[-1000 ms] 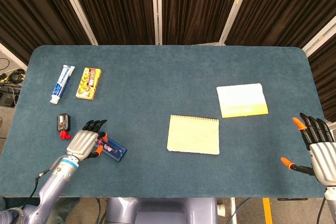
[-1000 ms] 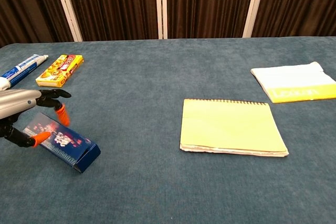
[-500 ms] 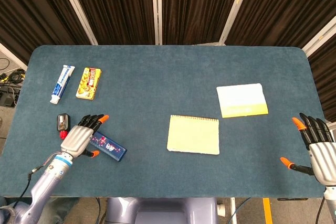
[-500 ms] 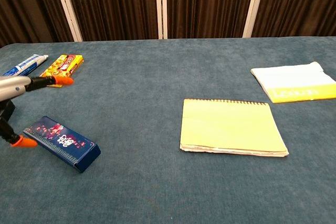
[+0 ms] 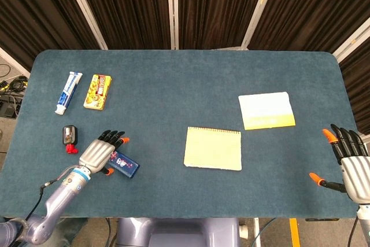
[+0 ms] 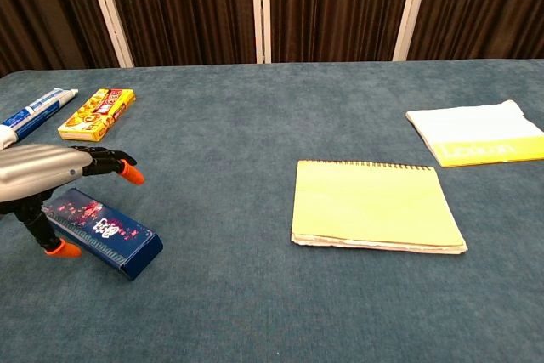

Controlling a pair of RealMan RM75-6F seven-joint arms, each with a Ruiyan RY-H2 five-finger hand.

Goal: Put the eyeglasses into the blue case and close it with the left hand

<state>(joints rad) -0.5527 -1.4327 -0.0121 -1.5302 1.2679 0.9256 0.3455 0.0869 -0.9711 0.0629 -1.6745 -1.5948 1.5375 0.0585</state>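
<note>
The blue case (image 5: pixel 125 165) (image 6: pixel 109 231) lies with its lid down near the table's front left edge; it has a speckled pattern on top. No eyeglasses show in either view. My left hand (image 5: pixel 100 152) (image 6: pixel 47 173) hovers over the case's left end with its fingers stretched out flat above the lid. Its thumb points down on the near side, beside the case. It holds nothing. My right hand (image 5: pixel 348 158) hovers over the front right edge of the table with its fingers spread, far from the case. The chest view does not show it.
A toothpaste tube (image 5: pixel 68 92) (image 6: pixel 30 113) and a yellow box (image 5: pixel 97 91) (image 6: pixel 97 113) lie at the back left. A small black and red object (image 5: pixel 69 136) sits left of my left hand. A yellow notepad (image 5: pixel 213 148) (image 6: pixel 374 205) and a white-yellow pack (image 5: pixel 266 110) (image 6: pixel 476 143) lie to the right.
My left hand drew back to the left off the case, then came back over its left end with the fingers stretched out. The case and my right hand stayed put.
</note>
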